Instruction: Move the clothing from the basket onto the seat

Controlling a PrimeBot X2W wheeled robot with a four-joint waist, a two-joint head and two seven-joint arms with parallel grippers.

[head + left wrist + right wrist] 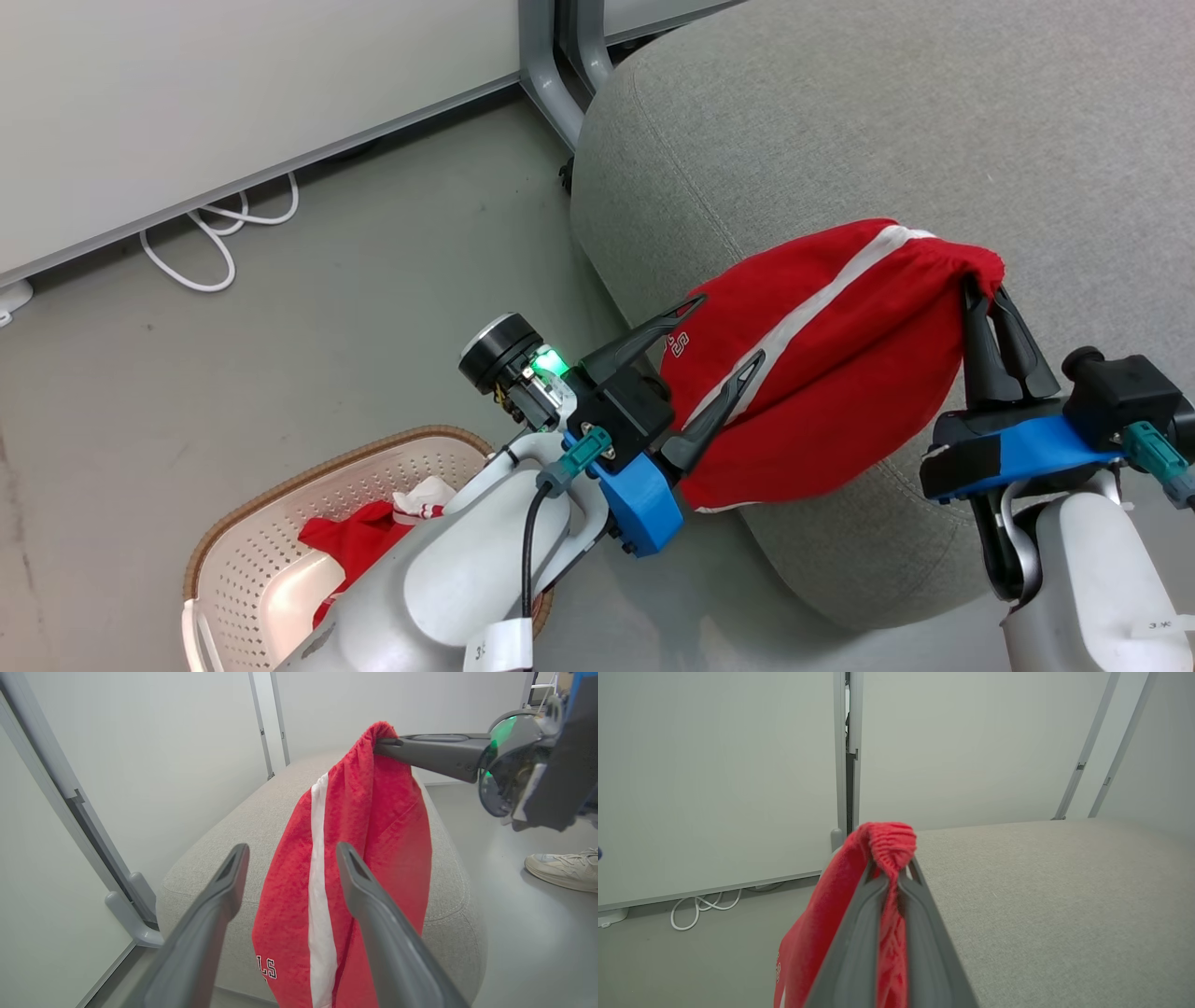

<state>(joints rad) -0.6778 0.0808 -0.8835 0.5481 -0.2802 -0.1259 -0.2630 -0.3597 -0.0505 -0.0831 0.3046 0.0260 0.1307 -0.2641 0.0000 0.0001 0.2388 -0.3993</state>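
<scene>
Red shorts (822, 373) pinched at the waistband by the closed right hand (988, 297), hanging over the seat (840, 121) near-left edge | left hand (726, 329) wide open, empty, near the fabric | step: carry to seat | next: shift farther over the cushion, lower, release | more clothing (350, 541) in the basket (280, 495)

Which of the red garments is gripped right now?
The red shorts with the white stripe, pinched at the waistband by the shut right end effector and hanging at the seat's edge. The other red garment lies loose in the basket.
</scene>
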